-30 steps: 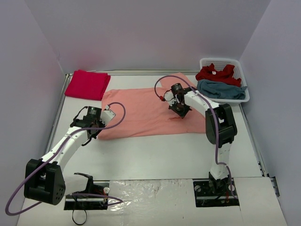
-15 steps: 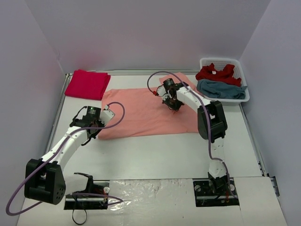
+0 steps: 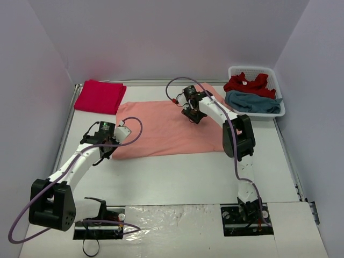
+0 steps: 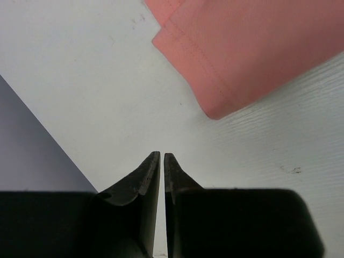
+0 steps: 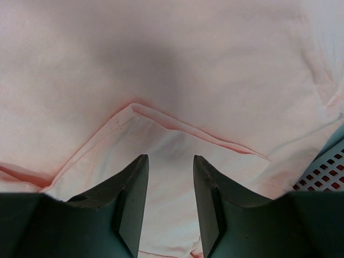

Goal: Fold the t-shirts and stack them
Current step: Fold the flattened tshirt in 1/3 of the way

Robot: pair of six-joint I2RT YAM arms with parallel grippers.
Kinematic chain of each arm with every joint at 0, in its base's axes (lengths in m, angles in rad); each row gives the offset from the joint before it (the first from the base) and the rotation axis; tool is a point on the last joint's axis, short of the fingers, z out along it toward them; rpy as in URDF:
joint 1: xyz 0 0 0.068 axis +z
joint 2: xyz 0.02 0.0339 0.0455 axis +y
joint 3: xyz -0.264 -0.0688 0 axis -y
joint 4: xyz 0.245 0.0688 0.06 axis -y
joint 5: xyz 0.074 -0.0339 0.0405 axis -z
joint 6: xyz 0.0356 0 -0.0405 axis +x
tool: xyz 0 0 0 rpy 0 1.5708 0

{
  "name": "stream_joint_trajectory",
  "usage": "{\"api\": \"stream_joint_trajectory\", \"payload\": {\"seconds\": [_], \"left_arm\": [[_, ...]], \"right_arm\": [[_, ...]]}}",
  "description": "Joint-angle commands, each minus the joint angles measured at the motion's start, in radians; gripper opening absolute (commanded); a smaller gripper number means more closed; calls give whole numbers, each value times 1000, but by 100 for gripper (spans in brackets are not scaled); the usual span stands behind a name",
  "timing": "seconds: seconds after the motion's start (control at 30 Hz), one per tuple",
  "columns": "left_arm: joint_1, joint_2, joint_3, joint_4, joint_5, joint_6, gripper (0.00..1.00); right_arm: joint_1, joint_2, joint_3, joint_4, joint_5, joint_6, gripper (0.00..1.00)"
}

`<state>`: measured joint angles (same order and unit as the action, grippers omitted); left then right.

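One salmon-orange cloth t-shirt (image 3: 161, 129) lies spread flat across the middle of the white bench (image 3: 177, 177). Its long axis runs left to right in the overhead view. A folded crimson t-shirt (image 3: 99, 97) sits at the upper left of that view, close to the salmon shirt's far-left corner. A white slotted plastic basket (image 3: 255, 68) at the upper right holds a crumpled red t-shirt (image 3: 247, 85) and a teal-blue t-shirt (image 3: 252, 102), both unfolded.

Left fingers (image 4: 145, 183): closed together, gripping nothing, over bare bench. The salmon shirt's lower-left corner lies ahead and to the right of them in the wrist view, near but apart.

Right fingers (image 5: 134, 199): parted to a moderate gap, nothing between them. They hang over the far-middle area of the shirt. A turned-over flap with a stitched hem lies directly ahead of and beneath the tips.

Assessment: folding of the salmon shirt is under way, not complete, and the two basket shirts are yet to be folded. The right arm is nearer to cloth. The left would need to shift rightward onto the corner before any grasp.
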<state>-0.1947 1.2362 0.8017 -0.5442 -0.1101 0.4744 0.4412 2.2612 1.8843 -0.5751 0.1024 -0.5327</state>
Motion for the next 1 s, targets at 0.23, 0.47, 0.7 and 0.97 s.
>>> {"api": "stream_joint_trajectory", "payload": {"seconds": [0.23,0.47,0.7,0.97], "left_arm": [[8,31,40,-14,110,13,11],[8,98,73,26,182,44,19],[15,207,137,116,188,62,23],[63,331,220,130,273,89,31]], "right_arm": [[-5,-320,-258,-23,57,8,36],[-33,-508,-456,-23,42,42,37],[-68,-643,-597,-22,33,60,38],[-134,-724,-694,-19,-35,77,39]]}}
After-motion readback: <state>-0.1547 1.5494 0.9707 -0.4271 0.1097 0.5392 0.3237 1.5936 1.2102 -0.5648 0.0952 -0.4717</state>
